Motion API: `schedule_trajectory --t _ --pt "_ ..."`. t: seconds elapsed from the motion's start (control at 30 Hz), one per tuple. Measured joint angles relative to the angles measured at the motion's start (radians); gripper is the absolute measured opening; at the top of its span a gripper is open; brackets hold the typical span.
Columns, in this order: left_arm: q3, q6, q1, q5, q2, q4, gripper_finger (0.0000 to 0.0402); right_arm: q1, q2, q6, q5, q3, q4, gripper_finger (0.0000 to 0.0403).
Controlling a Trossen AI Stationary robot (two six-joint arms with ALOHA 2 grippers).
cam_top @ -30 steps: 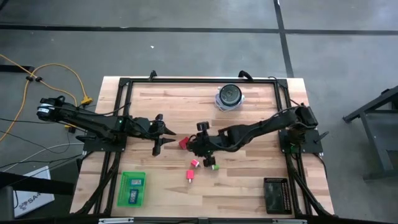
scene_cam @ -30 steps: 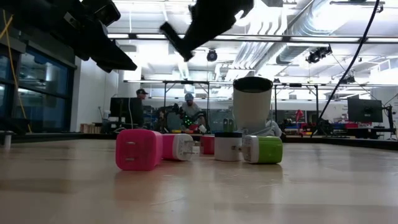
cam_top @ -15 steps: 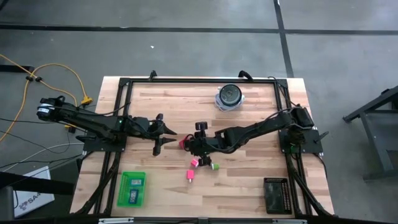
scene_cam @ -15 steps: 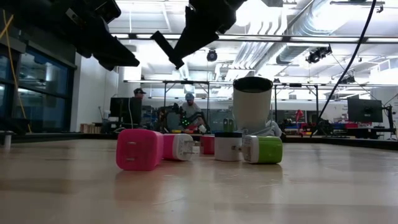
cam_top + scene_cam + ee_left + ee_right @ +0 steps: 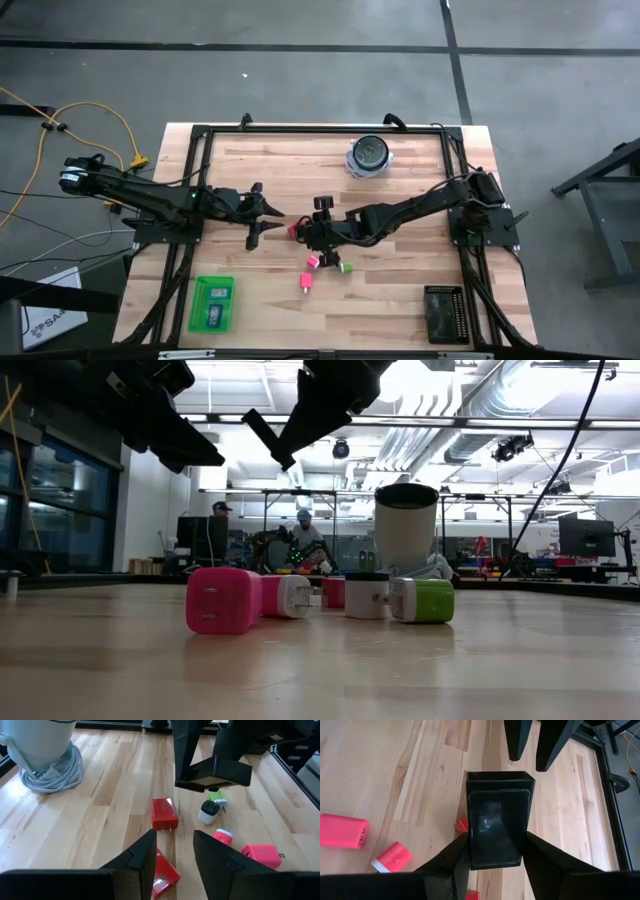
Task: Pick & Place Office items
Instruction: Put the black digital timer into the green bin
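Observation:
My right gripper (image 5: 496, 839) is shut on a black block (image 5: 497, 815) and holds it above the middle of the table. It faces my left gripper (image 5: 175, 837), which hangs open with nothing between its fingers, a short way to the table's left. Below them, two red blocks (image 5: 164, 813) (image 5: 162, 870) lie flat on the wood. Toward the near edge lie a white-and-green piece (image 5: 212, 805), a small pink-and-white piece (image 5: 222, 836) and a pink block (image 5: 260, 855). In the low view the black block (image 5: 262, 432) is well above the pink block (image 5: 222, 600). My right gripper pinches the black block by its two long sides (image 5: 471, 845) between the two fingers. The fingers slant downward from the table's right and lie along the block. The block juts out past the fingertips toward my left gripper, tilted and clear of the table.
A round blue-white object (image 5: 368, 157) with a coiled cord stands at the far edge. A green tray (image 5: 213, 303) with small pieces lies near left, and a black tray (image 5: 445, 312) near right. Black frame rails (image 5: 320, 128) border the table.
My right gripper has edged a little toward the table's left with the black block, and now partly covers the red block in the high view. The block has tipped slightly. For the last half second it has kept still.

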Motion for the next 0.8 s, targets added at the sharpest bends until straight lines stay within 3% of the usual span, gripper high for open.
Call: schedule_trajectory --t 0.2,0.47,0.8 --pt "0.0 -0.041 0.0 0.0 0.0 0.056 0.0124 0.0 0.0 0.0 0.006 0.0 0.004 0.0146" --pt "0.0 -0.054 0.0 0.0 0.0 0.137 0.0124 0.0 -0.002 0.002 0.113 0.0 0.036 0.0146" --pt "0.0 -0.053 0.0 0.0 0.0 0.158 0.0124 0.0 -0.008 0.002 0.174 -0.001 0.144 0.0146"
